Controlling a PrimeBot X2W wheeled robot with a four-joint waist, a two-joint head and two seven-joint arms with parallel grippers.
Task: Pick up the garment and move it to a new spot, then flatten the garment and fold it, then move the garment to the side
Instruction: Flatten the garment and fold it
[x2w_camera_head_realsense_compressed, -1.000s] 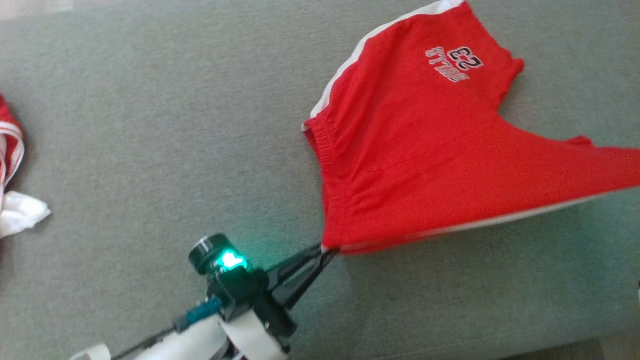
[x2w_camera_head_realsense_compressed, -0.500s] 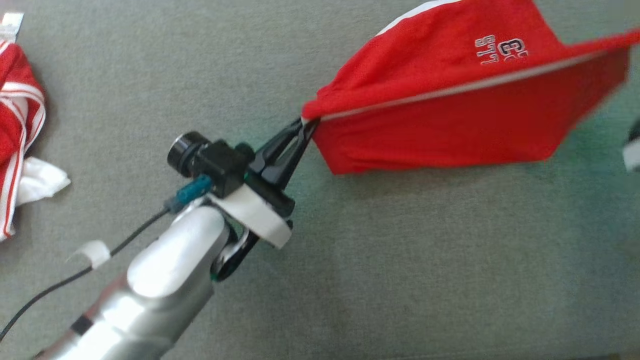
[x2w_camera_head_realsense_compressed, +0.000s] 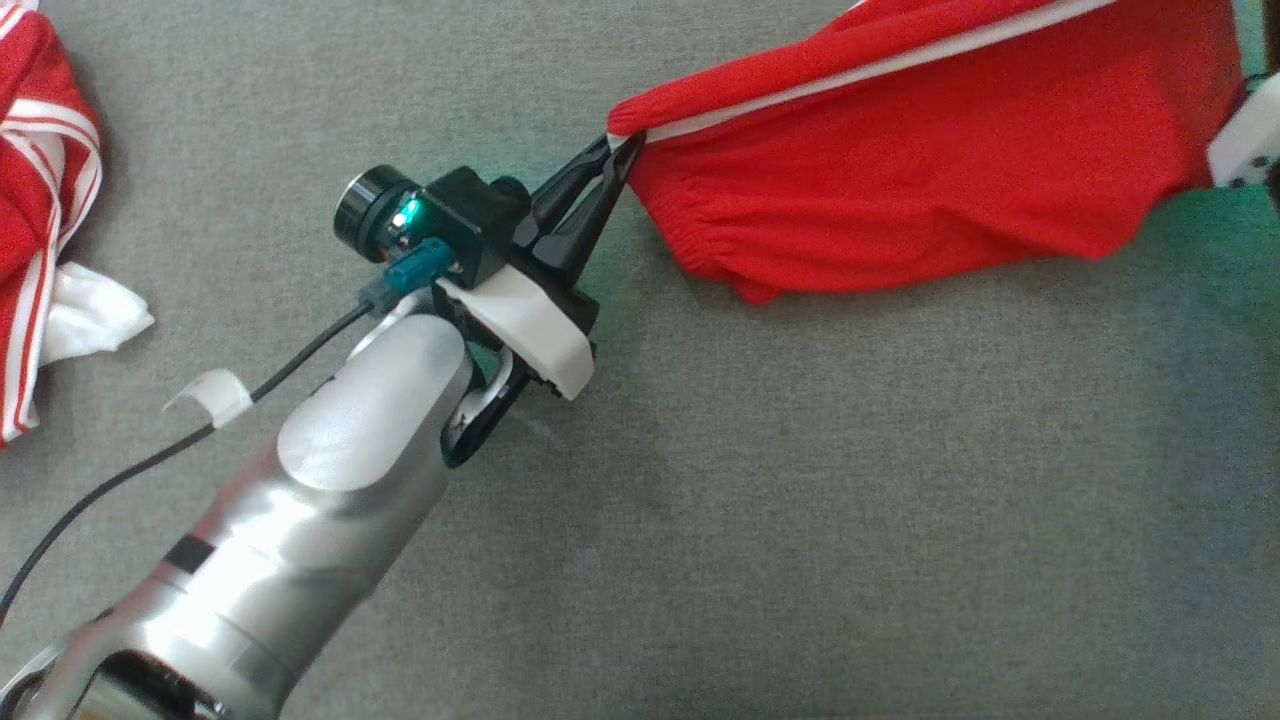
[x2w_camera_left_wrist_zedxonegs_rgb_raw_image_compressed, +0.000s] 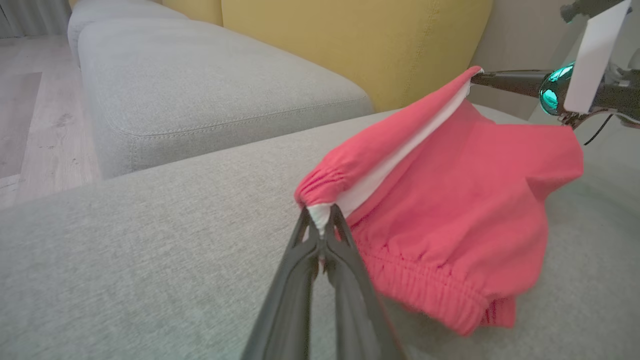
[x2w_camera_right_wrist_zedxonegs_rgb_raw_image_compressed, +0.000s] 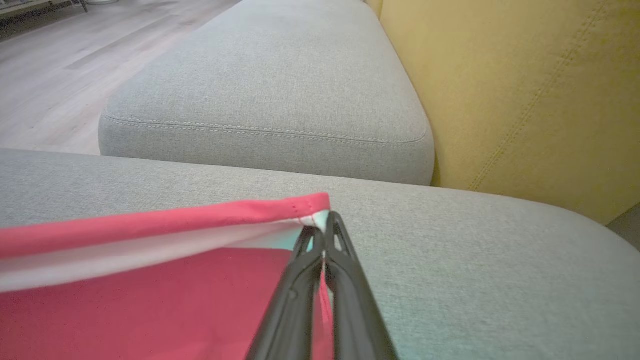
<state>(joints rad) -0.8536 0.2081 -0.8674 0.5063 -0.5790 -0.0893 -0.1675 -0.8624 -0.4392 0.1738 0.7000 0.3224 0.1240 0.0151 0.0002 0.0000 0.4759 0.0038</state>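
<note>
The garment (x2w_camera_head_realsense_compressed: 900, 170) is a pair of red shorts with a white side stripe and an elastic waistband. It hangs stretched between my two grippers above the grey sofa seat (x2w_camera_head_realsense_compressed: 800, 500). My left gripper (x2w_camera_head_realsense_compressed: 612, 152) is shut on the waistband corner, and the left wrist view shows that pinch (x2w_camera_left_wrist_zedxonegs_rgb_raw_image_compressed: 320, 222) with the garment (x2w_camera_left_wrist_zedxonegs_rgb_raw_image_compressed: 450, 200) sagging beyond it. My right gripper (x2w_camera_right_wrist_zedxonegs_rgb_raw_image_compressed: 322, 220) is shut on the far hem corner of the garment (x2w_camera_right_wrist_zedxonegs_rgb_raw_image_compressed: 150, 300). The left wrist view also shows the right gripper (x2w_camera_left_wrist_zedxonegs_rgb_raw_image_compressed: 475, 77) at the upper right.
A red-and-white striped cloth (x2w_camera_head_realsense_compressed: 40, 200) with a white piece (x2w_camera_head_realsense_compressed: 85, 315) lies at the left edge of the seat. A second grey cushion (x2w_camera_right_wrist_zedxonegs_rgb_raw_image_compressed: 280, 75) and a yellow backrest (x2w_camera_right_wrist_zedxonegs_rgb_raw_image_compressed: 525, 100) stand beyond. Wooden floor (x2w_camera_left_wrist_zedxonegs_rgb_raw_image_compressed: 25, 125) lies past the sofa.
The left arm has come further into view and carried its corner up the picture. The garment has turned over between the grippers, hiding its print. The head view has shifted too.
</note>
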